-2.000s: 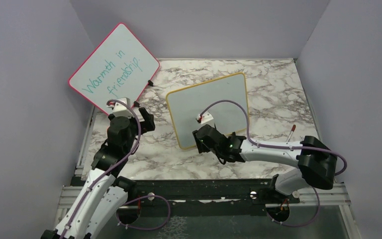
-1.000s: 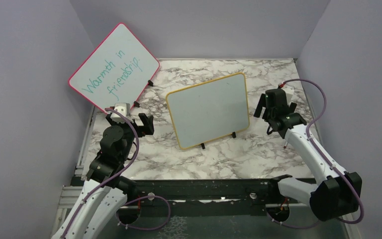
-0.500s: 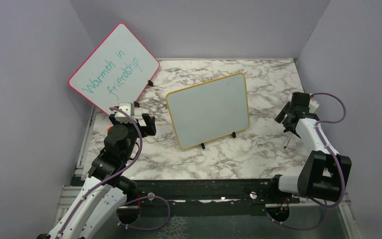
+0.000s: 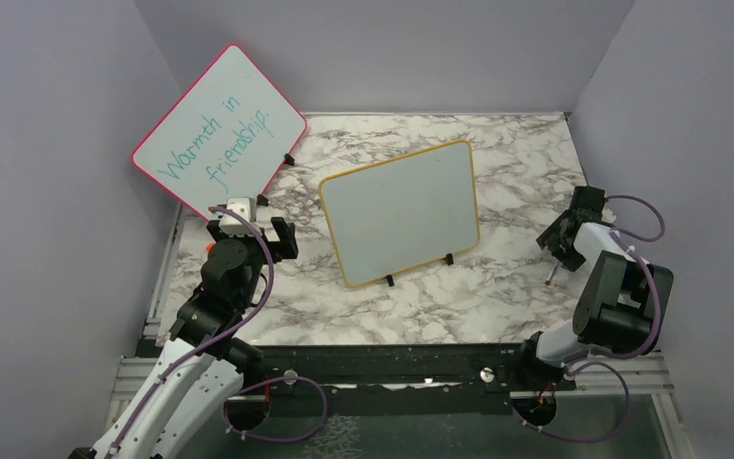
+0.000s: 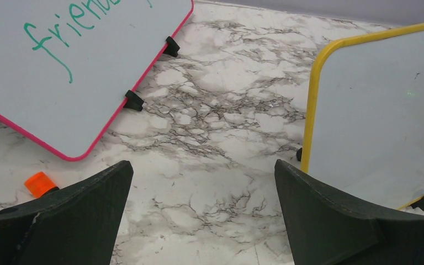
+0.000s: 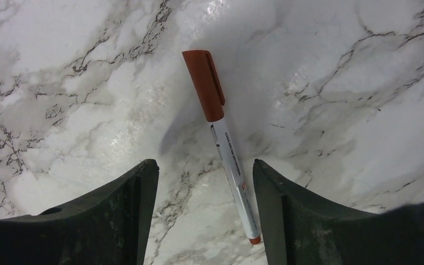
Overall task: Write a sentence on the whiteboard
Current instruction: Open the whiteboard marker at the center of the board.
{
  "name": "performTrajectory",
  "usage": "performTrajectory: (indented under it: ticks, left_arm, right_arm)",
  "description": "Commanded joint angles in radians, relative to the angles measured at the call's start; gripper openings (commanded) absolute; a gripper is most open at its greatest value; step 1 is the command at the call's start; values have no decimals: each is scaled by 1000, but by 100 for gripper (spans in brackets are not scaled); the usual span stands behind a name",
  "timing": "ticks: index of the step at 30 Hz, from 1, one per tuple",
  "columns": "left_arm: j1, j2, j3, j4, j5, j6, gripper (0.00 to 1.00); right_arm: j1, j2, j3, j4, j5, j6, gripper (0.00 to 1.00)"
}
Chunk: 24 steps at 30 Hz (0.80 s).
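The whiteboard stands on its feet in the middle of the marble table, its face plain. Well apart from it, near the right edge, a red-capped marker lies flat between the right gripper's parted fingers, not gripped. The left gripper hangs wide open between the whiteboard and the pink board.

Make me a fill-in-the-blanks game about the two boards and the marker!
The yellow-framed whiteboard has ____ written on it. The pink-framed board says "Warmth in ____". The marker lies on the table, between the fingers of the ____ gripper. The marker's cap is ____.
Missing words: nothing; friendship; right; on.
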Motion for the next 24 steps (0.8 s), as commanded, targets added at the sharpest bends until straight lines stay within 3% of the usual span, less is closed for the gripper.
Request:
performTrajectory:
  ticks: [1, 9, 13, 20, 24]
  left_arm:
    - [-2, 6, 5, 11, -30, -7, 99]
    - [-2, 26, 15, 12, -32, -10, 99]
    - [-2, 56, 21, 35, 112, 50, 99]
    - [-2, 67, 20, 27, 101, 14, 99]
    - [-2, 90, 27, 14, 121, -1, 99]
  right_arm:
    - [-7, 38, -3, 36, -49, 22, 62]
    - [-4, 85, 7, -41, -86, 26, 39]
    - [-4, 108, 3, -67, -116, 20, 25]
    - [-3, 78, 0, -84, -185, 15, 2]
    - [10, 32, 18, -111, -213, 4, 1]
